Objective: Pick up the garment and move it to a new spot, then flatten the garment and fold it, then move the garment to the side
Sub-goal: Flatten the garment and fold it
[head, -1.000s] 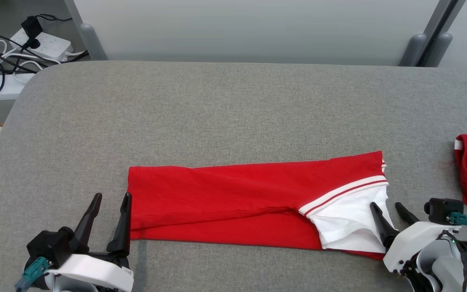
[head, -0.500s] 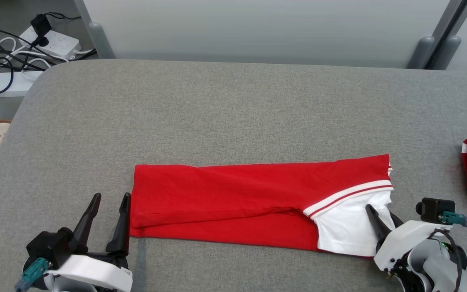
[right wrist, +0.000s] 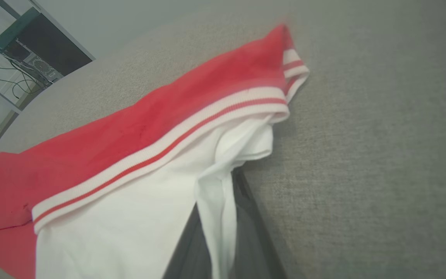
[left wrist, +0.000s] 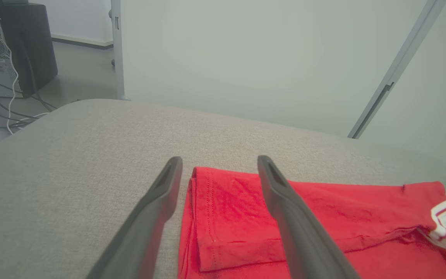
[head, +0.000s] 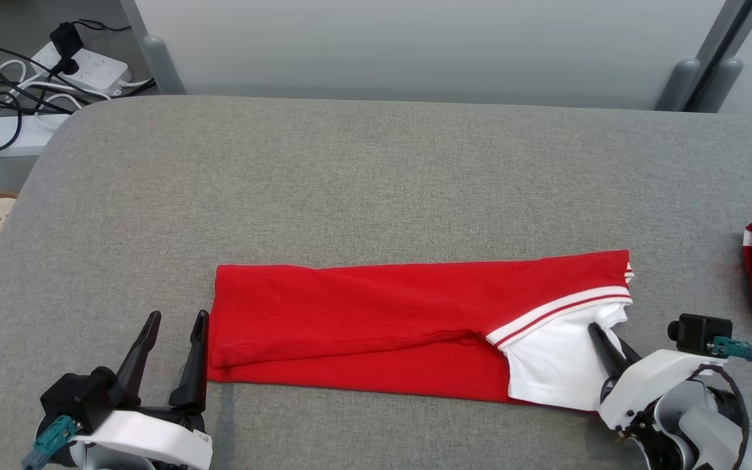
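One grip will be enough on the folded red cotton garment (head: 382, 320) near the front edge of the grey fabric-covered table (head: 376, 183): the right gripper (head: 601, 336) pinches its white sleeve (head: 549, 365), while the left gripper (head: 177, 316), spread clear of the hem, stays empty.

We've got our left gripper (left wrist: 219, 161) spread wide above the grey worktop (left wrist: 72, 155). The folded end of the red garment (left wrist: 323, 209) lies beyond its empty fingers (left wrist: 157, 209), to their right, with the white sleeve (left wrist: 445, 217) at far right.
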Controlling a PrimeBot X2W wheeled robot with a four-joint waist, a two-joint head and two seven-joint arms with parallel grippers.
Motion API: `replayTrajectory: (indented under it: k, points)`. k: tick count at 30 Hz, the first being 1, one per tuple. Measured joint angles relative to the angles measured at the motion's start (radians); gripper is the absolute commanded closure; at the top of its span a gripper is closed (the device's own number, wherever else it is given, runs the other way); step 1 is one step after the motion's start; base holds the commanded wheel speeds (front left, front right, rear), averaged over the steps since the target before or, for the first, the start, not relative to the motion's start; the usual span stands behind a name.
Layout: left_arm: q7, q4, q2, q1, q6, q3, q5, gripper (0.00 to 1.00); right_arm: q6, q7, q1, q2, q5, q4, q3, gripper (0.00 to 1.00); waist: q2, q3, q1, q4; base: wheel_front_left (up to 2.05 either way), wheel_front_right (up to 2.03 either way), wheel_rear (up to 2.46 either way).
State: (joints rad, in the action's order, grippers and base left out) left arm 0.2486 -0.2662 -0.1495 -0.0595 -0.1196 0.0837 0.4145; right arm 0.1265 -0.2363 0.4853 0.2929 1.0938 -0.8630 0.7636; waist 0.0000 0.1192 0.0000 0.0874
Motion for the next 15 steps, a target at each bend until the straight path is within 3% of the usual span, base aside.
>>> replayTrajectory:
  k: [15]
  points:
    - [0.000, -0.001, 0.008, -0.001, -0.004, -0.007, -0.001, 0.00, 0.000, -0.011, 0.018, 0.140, -0.009, 0.076, -0.123, 1.00, 0.0000, 0.009, 0.0000, -0.066, 0.00, 0.00, 0.00]
